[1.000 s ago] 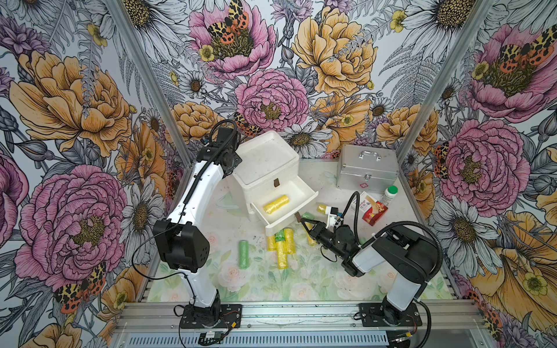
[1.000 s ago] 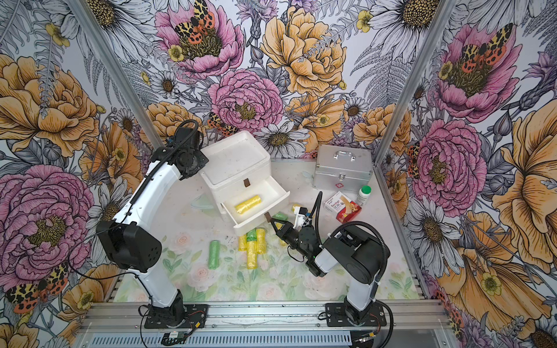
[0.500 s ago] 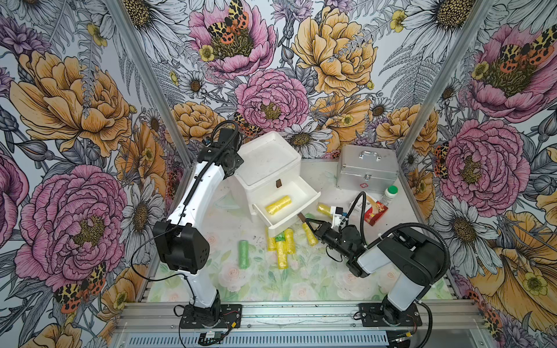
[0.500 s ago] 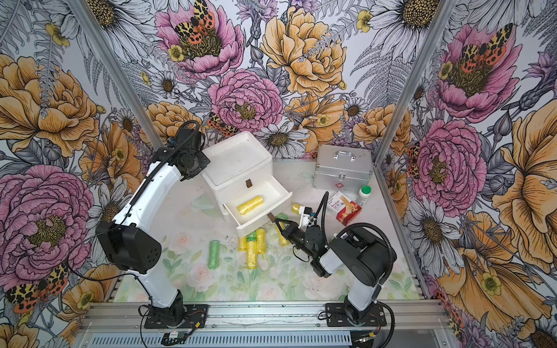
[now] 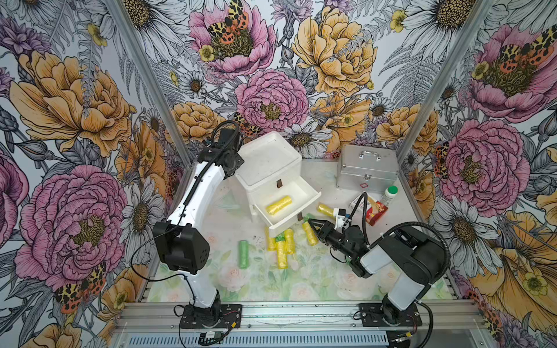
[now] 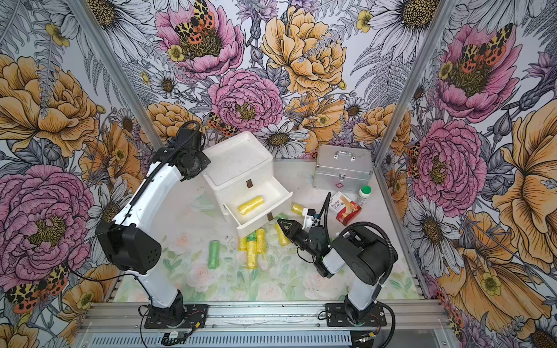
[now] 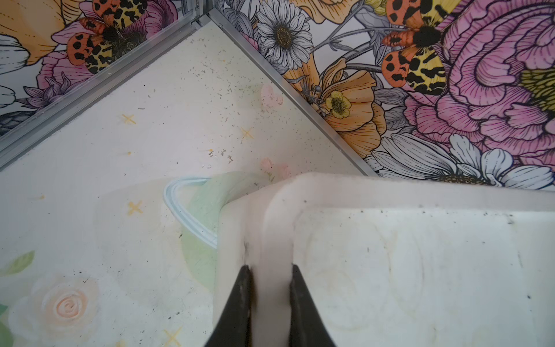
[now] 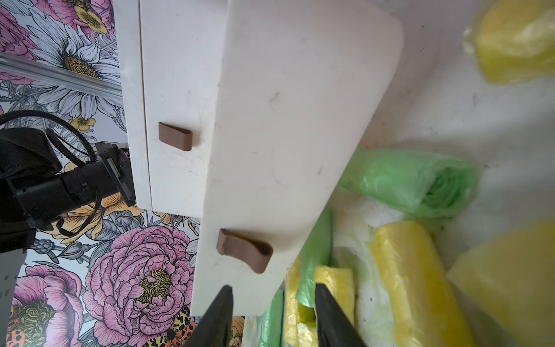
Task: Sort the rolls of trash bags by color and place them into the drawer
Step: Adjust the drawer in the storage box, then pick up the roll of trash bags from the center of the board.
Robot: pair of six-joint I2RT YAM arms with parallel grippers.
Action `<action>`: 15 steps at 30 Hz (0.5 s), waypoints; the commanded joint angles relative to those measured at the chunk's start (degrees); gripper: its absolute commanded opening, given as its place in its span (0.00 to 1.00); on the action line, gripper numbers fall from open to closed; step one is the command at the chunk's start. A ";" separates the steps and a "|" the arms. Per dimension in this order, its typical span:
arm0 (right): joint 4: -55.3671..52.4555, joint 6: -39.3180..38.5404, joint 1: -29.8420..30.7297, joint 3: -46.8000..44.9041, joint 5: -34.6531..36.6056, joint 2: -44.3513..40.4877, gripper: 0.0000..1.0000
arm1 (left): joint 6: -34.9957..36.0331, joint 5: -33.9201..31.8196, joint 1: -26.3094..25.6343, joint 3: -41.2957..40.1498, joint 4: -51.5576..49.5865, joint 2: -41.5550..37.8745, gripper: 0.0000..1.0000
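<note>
Since a second ago the right claw (image 5: 308, 223) has opened and let go. Its jaws now stand a little apart with nothing in them, just beside the brown pull tab (image 5: 300, 216) of the open drawer (image 5: 284, 227).

In both top views one yellow roll (image 5: 278, 205) lies inside that drawer. The other rolls (image 5: 281, 250) lie on the counter (image 5: 301, 286), some tucked under the drawer's front. The claw could bump the drawer crooked when it goes for them. Yellow and green lie mixed, so it could grab the wrong color. The left claw is at the left edge of the white chest here. No purple roll shows.

In the left wrist view the left claw (image 7: 268, 270) is pinched tight on the rim of the white chest (image 7: 420, 270). If it slips off, the chest could slide. No rolls show here.

In the right wrist view the jaws are apart and empty. A green roll (image 8: 414, 183) sits close by, and the yellow ones at the edges are blurry. Slippery plastic could squirt out of a grip. Any drawer lower down is hidden.
</note>
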 commanded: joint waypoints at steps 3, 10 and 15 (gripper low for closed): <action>3.97 0.40 -2.50 -1.58 -2.73 -1.69 0.46 | -6.00 3.81 0.71 -2.69 -7.24 3.76 0.00; 3.95 0.99 -6.12 -2.59 -5.57 -2.35 0.46 | -4.51 -0.60 1.55 0.61 -9.79 5.22 0.00; 3.96 1.08 -7.33 -2.62 -7.02 -2.26 0.46 | -3.43 -3.56 3.30 2.95 -11.08 6.17 0.00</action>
